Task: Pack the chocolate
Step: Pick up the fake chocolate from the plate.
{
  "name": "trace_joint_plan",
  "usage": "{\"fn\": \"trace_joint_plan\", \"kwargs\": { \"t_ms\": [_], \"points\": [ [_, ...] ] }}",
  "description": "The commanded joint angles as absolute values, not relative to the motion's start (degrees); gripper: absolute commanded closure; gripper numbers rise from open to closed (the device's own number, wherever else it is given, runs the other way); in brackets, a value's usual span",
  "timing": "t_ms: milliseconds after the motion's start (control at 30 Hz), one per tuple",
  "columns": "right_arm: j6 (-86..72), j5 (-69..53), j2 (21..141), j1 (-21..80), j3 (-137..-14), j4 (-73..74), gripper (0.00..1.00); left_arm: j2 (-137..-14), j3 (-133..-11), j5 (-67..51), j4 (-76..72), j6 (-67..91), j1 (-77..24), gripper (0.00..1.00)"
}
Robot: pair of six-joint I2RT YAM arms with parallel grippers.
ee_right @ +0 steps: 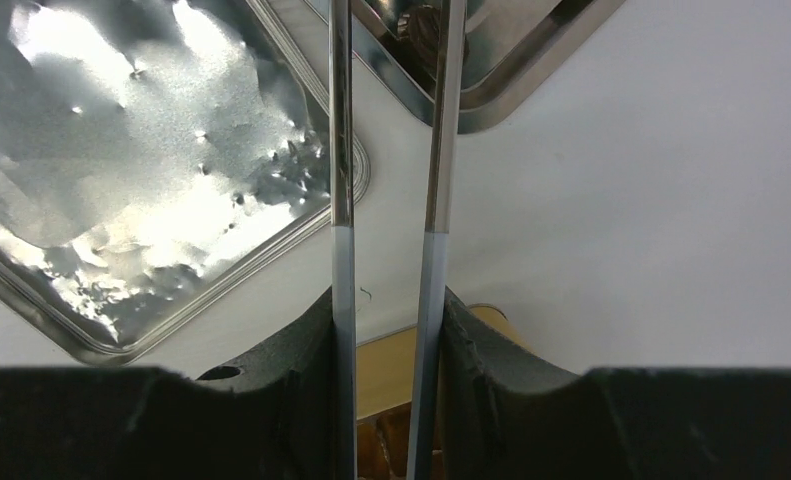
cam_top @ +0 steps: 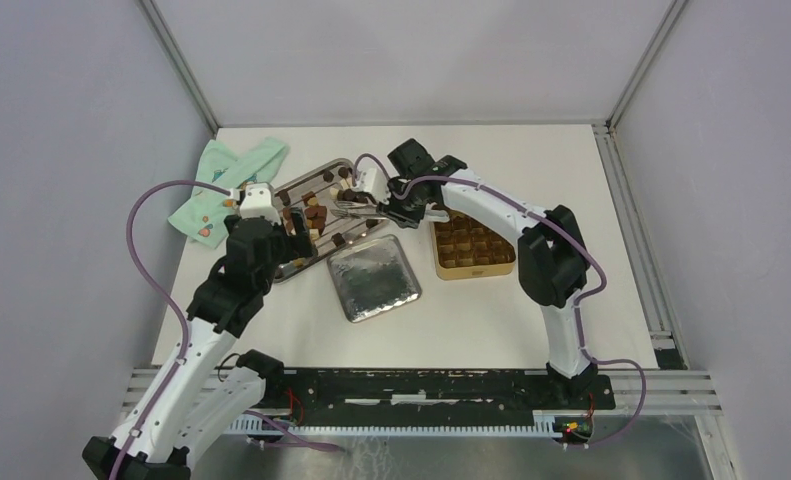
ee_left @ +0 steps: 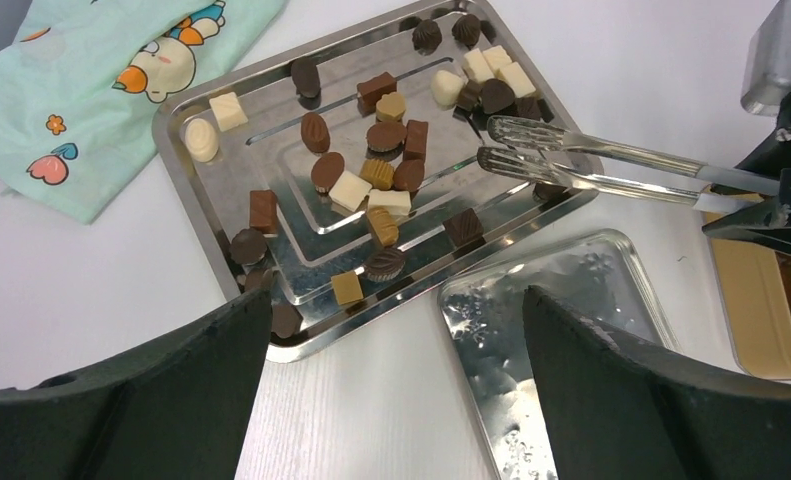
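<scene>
Left gripper [ee_left: 396, 298] hangs wide open and empty over the near edge of the tray [ee_left: 176, 165]. Right gripper [ee_right: 386, 325] is clamped on tongs [ee_left: 621, 151], whose tips reach over the tray's right corner. Chocolate [ee_left: 383, 135] lies scattered in loose pieces across the tray.

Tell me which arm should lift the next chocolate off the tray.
Right. The right end effector grips the tongs, whose tips hang over the chocolates on the tray, and the gold tin sits beside it. The left end effector is open and holds no tool.
</scene>
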State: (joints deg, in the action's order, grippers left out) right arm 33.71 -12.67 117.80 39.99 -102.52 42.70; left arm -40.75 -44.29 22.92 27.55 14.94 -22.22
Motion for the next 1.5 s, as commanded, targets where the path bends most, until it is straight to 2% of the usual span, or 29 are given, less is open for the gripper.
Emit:
{"fn": "trace_joint_plan", "kwargs": {
  "t_ms": [0, 567, 1467],
  "points": [
    [34.43, -10.45, 119.44, 41.28, -106.93, 43.29, 0.61, -40.83, -45.13, 23.19, 25.59, 12.42, -21.18, 0.00],
    [33.95, -10.27, 127.55, 42.71, -113.76, 43.34, 0.60, -40.39, -45.03, 22.23, 25.40, 12.43, -19.81, 0.00],
    [32.41, -13.09, 133.74, 43.97, -120.28, 42.73, 0.53, -40.72, -45.01, 21.51, 25.22, 12.36, -19.32, 0.00]
  ]
}}
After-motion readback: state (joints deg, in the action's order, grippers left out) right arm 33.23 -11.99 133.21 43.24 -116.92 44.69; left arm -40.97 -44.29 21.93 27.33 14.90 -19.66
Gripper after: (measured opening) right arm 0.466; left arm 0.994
